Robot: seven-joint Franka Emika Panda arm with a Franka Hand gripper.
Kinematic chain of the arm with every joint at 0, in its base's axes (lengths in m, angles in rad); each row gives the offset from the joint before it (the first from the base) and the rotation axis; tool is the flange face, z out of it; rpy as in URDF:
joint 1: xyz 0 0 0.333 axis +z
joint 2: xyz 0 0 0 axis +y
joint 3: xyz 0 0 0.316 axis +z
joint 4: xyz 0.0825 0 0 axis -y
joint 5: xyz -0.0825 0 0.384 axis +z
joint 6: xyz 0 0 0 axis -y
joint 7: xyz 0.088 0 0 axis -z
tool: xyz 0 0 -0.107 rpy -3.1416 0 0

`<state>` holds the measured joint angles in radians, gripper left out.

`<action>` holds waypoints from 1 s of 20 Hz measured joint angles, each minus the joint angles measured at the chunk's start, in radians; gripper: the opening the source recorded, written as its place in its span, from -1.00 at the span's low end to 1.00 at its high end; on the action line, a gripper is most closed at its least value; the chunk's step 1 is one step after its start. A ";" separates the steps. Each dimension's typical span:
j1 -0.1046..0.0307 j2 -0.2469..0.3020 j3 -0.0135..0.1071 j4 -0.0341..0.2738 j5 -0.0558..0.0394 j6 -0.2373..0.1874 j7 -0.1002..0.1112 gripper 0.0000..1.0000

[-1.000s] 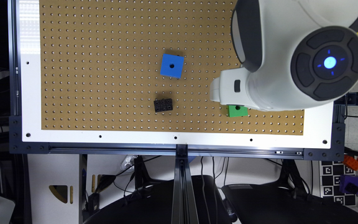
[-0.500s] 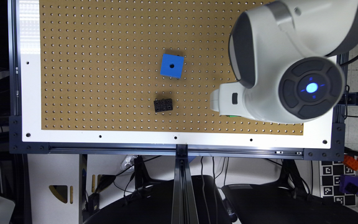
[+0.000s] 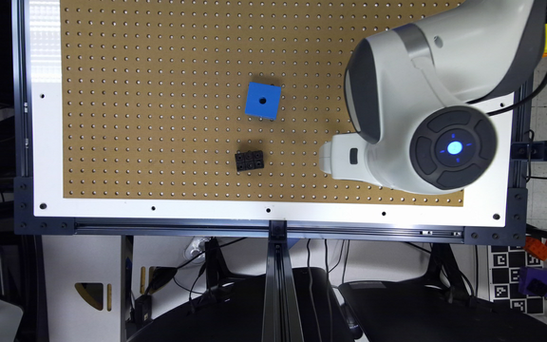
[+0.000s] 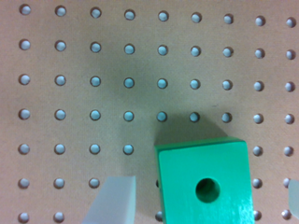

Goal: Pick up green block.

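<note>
The green block, a bright green cube with a round hole in its face, lies on the brown pegboard. In the wrist view my gripper is open and straddles it. One pale finger stands a short gap off one side of the block, and the other finger sits at the picture's edge, further from it. In the exterior view the gripper is the white part over the board's right end, near the front edge.
A blue cube with a hole sits mid-board, and a small black studded block lies in front of it. Both are well to the exterior view's left of the gripper. The board's white rim runs along the front.
The arm has shifted toward the board's front edge in the exterior view. It now covers the green block that showed beside the gripper a second ago.
</note>
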<state>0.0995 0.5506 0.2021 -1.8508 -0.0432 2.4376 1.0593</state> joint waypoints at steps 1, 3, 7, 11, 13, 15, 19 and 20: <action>0.000 0.008 0.000 0.001 -0.0023 0.007 0.000 1.00; 0.000 0.016 0.000 0.003 -0.0035 0.012 0.000 1.00; 0.002 0.017 0.000 0.011 -0.0036 0.012 0.001 1.00; 0.008 0.023 -0.001 0.026 -0.0036 0.012 0.003 1.00; 0.009 0.036 -0.001 0.038 -0.0044 0.012 0.003 1.00; 0.009 0.065 -0.002 0.055 -0.0071 0.014 0.003 1.00; 0.011 0.143 -0.003 0.106 -0.0215 0.034 0.005 1.00; 0.012 0.153 -0.003 0.118 -0.0228 0.034 0.005 1.00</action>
<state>0.1113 0.7041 0.1994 -1.7326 -0.0660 2.4715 1.0642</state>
